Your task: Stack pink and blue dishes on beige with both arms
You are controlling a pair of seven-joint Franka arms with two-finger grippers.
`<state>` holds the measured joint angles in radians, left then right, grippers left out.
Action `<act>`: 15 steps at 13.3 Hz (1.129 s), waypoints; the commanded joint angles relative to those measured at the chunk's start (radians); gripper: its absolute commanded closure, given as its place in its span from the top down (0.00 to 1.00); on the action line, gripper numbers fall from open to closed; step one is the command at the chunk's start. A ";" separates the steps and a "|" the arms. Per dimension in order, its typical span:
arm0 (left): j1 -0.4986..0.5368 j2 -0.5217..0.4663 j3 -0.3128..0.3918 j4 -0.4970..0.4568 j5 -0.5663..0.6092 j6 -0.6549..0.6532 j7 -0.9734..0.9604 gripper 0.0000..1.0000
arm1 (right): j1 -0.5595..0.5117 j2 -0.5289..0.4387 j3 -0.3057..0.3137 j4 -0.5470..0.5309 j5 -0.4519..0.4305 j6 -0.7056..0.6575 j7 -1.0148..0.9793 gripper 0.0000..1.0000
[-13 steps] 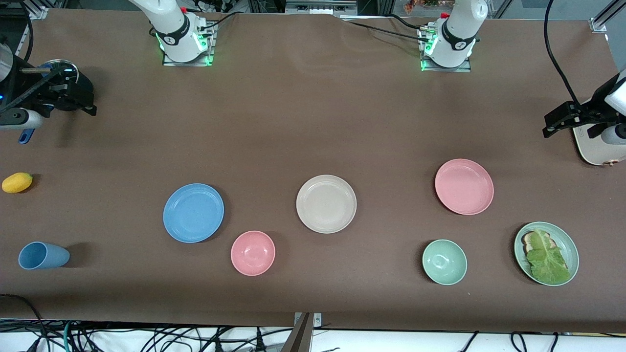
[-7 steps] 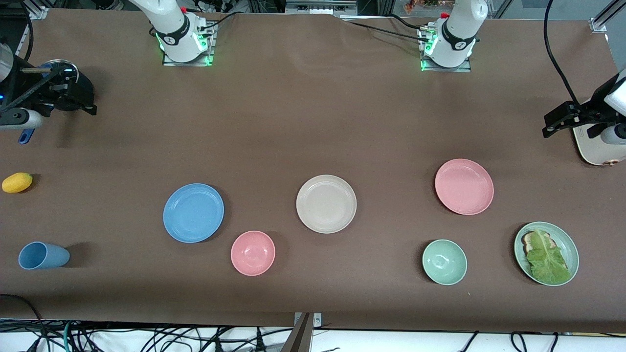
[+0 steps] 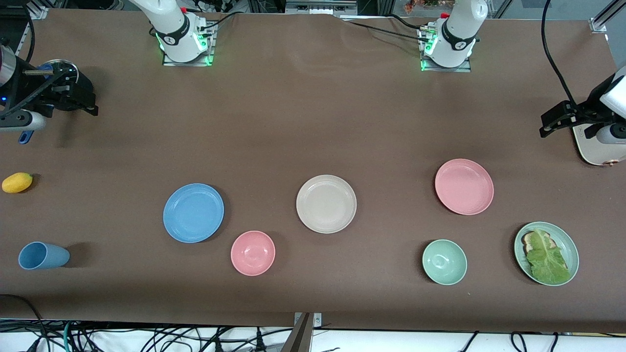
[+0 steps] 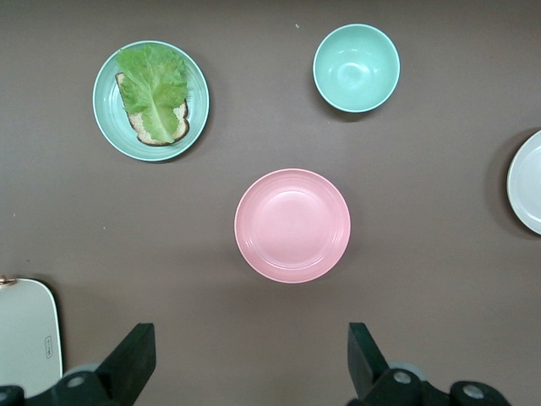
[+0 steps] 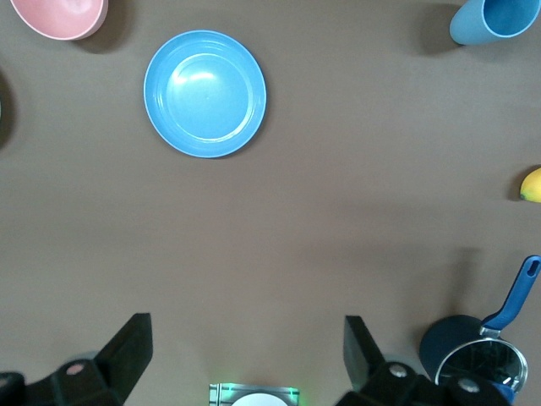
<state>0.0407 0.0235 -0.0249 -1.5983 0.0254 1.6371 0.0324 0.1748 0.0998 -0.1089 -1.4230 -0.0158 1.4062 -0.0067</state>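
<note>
The beige plate (image 3: pixel 326 204) lies mid-table. The blue plate (image 3: pixel 193 212) lies beside it toward the right arm's end, and the pink plate (image 3: pixel 464 186) toward the left arm's end. All three are apart and bare. My left gripper (image 3: pixel 551 122) hangs open, high over the table's edge at its own end. Its wrist view shows the pink plate (image 4: pixel 292 225) well ahead of the open left gripper (image 4: pixel 249 359), with the beige plate's rim (image 4: pixel 528 182) at the frame's side. Over the other end my right gripper (image 3: pixel 84 99) is open too. The blue plate (image 5: pixel 205 93) lies ahead of the right gripper (image 5: pixel 245 351).
A pink bowl (image 3: pixel 253 253) sits nearer the camera between the blue and beige plates. A pale green bowl (image 3: pixel 444 262) and a green plate with bread and lettuce (image 3: pixel 546 253) lie near the pink plate. A blue cup (image 3: pixel 43 255), a lemon (image 3: pixel 17 182), a blue-handled pan (image 5: pixel 478 355) and a white board (image 3: pixel 594 146) occupy the ends.
Both grippers have shifted very slightly at the table's ends. The plates and bowls lie where they were.
</note>
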 commanded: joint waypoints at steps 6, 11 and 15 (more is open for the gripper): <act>0.002 0.013 0.002 0.032 -0.027 -0.020 0.024 1.00 | -0.003 -0.003 0.005 -0.019 0.005 -0.001 -0.010 1.00; 0.002 0.013 0.002 0.032 -0.027 -0.020 0.024 1.00 | -0.003 -0.005 0.003 -0.025 0.005 -0.007 -0.012 1.00; 0.002 0.013 0.002 0.032 -0.027 -0.020 0.026 1.00 | -0.003 -0.003 0.003 -0.027 0.005 -0.001 -0.010 1.00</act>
<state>0.0407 0.0235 -0.0252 -1.5982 0.0254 1.6371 0.0324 0.1748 0.1082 -0.1088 -1.4393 -0.0156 1.4058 -0.0067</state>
